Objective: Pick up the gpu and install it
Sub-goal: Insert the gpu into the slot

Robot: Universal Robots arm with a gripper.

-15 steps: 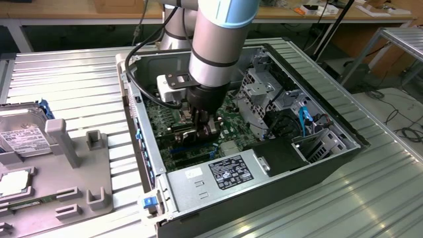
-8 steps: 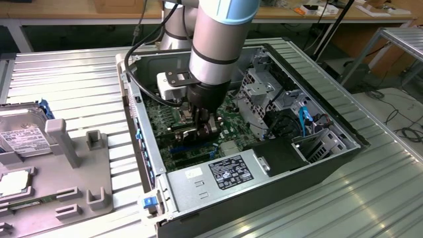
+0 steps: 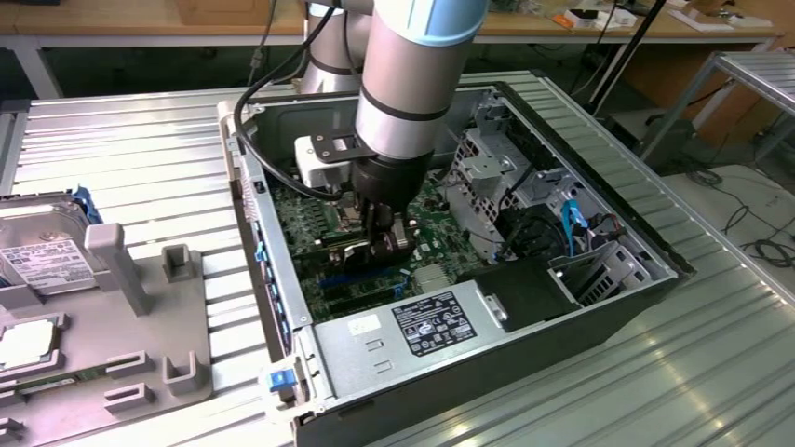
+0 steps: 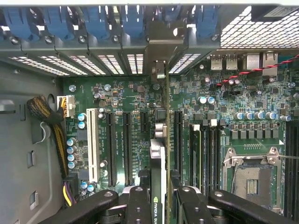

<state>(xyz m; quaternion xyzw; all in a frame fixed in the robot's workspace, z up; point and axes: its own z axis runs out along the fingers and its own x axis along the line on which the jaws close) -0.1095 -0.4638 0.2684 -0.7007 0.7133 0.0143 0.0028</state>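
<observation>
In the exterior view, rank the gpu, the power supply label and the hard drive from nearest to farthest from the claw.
1. The gpu, edge-on between the fingers of the claw, inside the case.
2. The power supply label, at the case's near end.
3. The hard drive, outside the case at the exterior view's left edge.

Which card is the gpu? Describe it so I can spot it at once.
Start at the open computer case and find the green motherboard inside. The gpu is the thin card standing edge-on among the long black slots, clamped in the hand. Unlike its neighbours, it rises above the board.
</observation>
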